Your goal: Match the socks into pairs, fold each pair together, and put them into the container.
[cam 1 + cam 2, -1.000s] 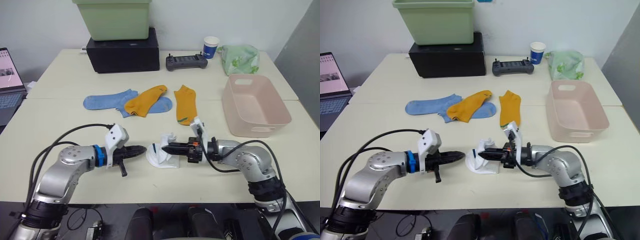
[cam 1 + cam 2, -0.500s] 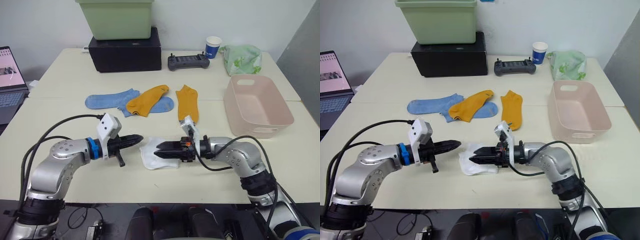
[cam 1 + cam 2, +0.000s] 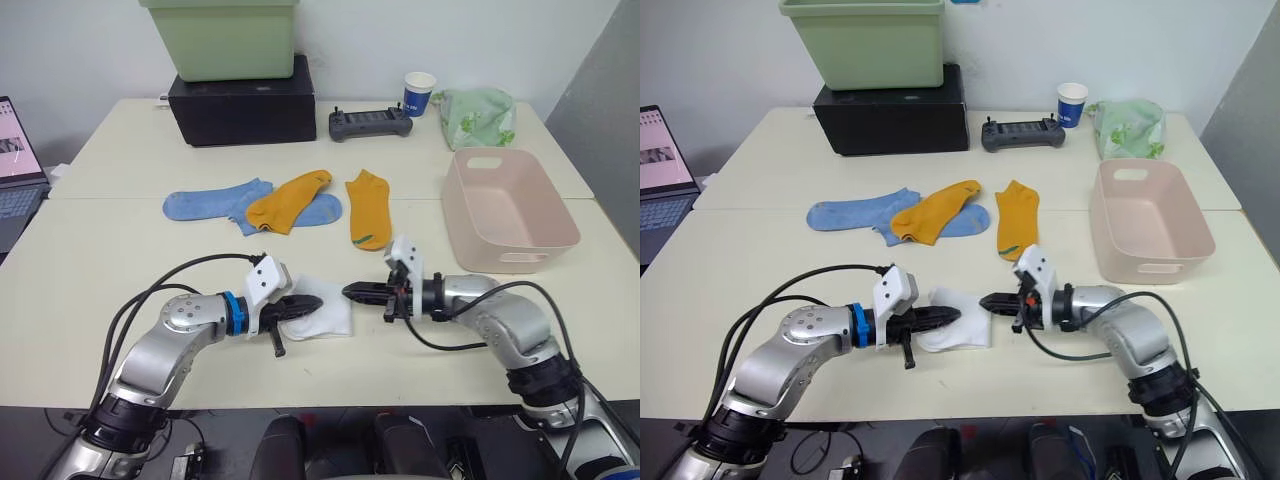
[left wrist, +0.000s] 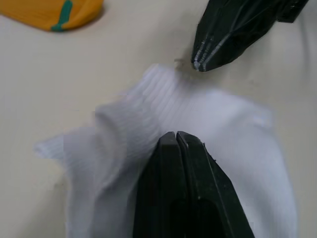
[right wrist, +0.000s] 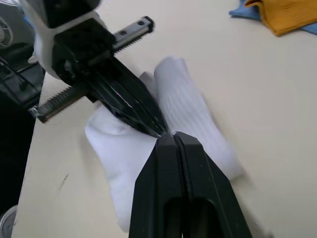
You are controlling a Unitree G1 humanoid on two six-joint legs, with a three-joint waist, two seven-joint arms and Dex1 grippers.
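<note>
Withdrawn rightward, the right claw (image 3: 349,291) sits pressed together beside the white socks (image 3: 322,313), one bundle lying crosswise under the closed left claw (image 3: 315,300)

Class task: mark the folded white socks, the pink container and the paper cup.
white socks (image 3: 325,318), left eye view, middle of the bundle
pink container (image 3: 523,260), left eye view, near wall by its slot handle
paper cup (image 3: 1071,104), right eye view, blue side
</note>
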